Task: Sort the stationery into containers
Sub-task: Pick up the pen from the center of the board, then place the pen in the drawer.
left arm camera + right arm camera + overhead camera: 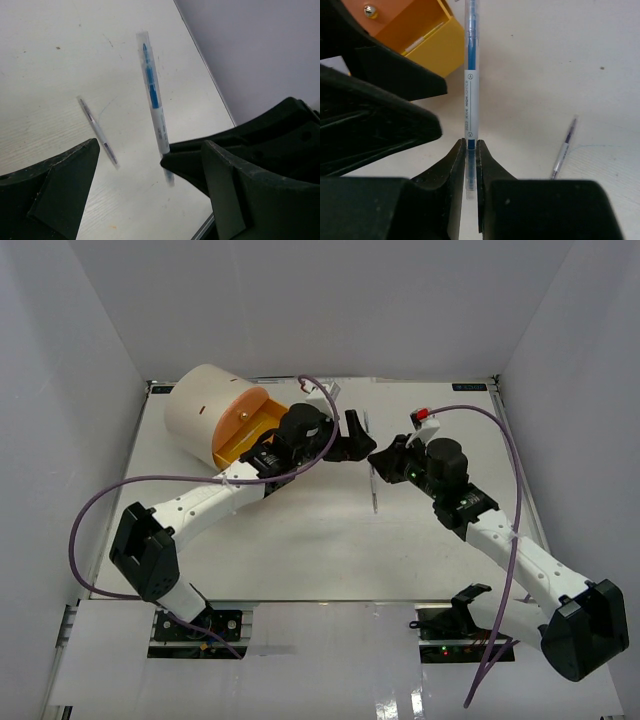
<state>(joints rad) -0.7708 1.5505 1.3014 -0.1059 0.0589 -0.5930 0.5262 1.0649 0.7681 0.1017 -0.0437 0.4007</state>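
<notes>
A blue highlighter (471,75) with a clear cap is pinched at its lower end by my right gripper (471,160), which is shut on it and holds it above the table. My left gripper (155,200) stands wide open just beside it, with nothing between its fingers (55,185). The two grippers meet over the middle of the table, the left gripper (353,432) next to the right gripper (385,455). The cream cylindrical organizer (205,405) lies at the back left with its orange drawer (245,432) pulled out. A slim purple pen (564,150) lies on the table.
The orange drawer (427,37) has a brass knob (369,11), and a pale stick-like item lies inside it. The same slim pen (375,490) lies just in front of the grippers. White walls enclose the table (300,550) on three sides.
</notes>
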